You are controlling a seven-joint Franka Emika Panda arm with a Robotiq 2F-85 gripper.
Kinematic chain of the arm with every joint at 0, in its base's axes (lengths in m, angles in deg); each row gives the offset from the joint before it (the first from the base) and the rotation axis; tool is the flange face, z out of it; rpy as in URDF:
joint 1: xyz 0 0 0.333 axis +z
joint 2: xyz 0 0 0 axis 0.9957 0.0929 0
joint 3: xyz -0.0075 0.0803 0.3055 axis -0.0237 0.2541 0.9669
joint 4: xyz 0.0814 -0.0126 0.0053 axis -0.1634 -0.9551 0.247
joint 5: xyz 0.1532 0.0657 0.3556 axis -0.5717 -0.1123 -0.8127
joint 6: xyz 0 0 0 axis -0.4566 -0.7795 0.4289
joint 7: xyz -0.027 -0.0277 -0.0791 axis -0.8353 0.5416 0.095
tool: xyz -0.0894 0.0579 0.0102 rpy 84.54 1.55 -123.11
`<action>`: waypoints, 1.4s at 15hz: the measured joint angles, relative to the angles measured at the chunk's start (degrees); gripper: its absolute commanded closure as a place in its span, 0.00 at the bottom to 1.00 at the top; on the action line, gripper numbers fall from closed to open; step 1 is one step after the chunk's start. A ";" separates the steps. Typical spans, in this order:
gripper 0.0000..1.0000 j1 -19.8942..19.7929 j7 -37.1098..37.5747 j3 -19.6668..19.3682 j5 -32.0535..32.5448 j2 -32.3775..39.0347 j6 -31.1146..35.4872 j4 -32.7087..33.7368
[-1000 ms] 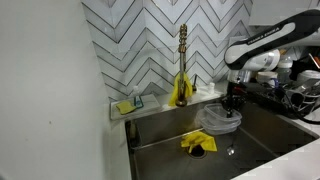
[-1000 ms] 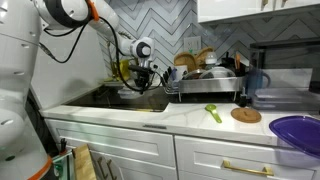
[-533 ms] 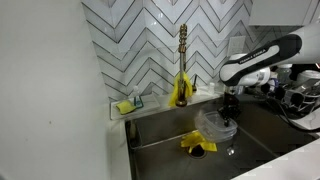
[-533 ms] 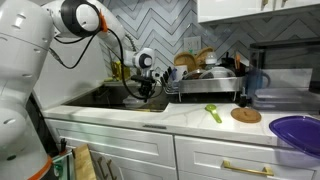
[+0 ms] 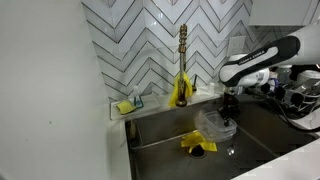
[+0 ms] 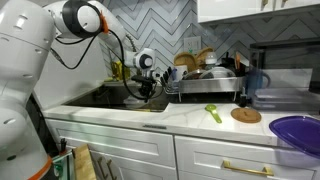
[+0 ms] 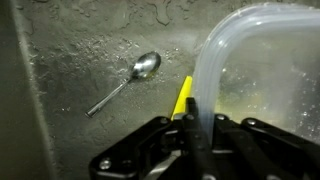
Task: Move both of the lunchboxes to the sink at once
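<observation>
The clear lunchboxes (image 5: 213, 124) hang as a stack low inside the steel sink (image 5: 160, 128), just above its floor. My gripper (image 5: 228, 104) comes down from the right and is shut on their near rim. In the wrist view the fingers (image 7: 196, 128) pinch the see-through rim of the lunchboxes (image 7: 215, 60), and I cannot tell the two apart there. In an exterior view the gripper (image 6: 144, 90) sits over the sink (image 6: 105, 98) and the lunchboxes are hard to make out.
A yellow cloth (image 5: 197, 144) lies by the drain, its edge (image 7: 182, 97) under the rim. A spoon (image 7: 128, 80) lies on the sink floor. Around it: gold faucet (image 5: 183, 55), sponge tray (image 5: 128, 105), dish rack (image 6: 205, 78), green utensil (image 6: 214, 113).
A second ago the gripper held the lunchboxes higher and further right; it has come down and left into the sink. Over the last half second it still moved down slowly.
</observation>
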 measured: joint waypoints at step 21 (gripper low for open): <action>0.00 3.36 0.21 -0.99 6.11 7.61 1.73 7.54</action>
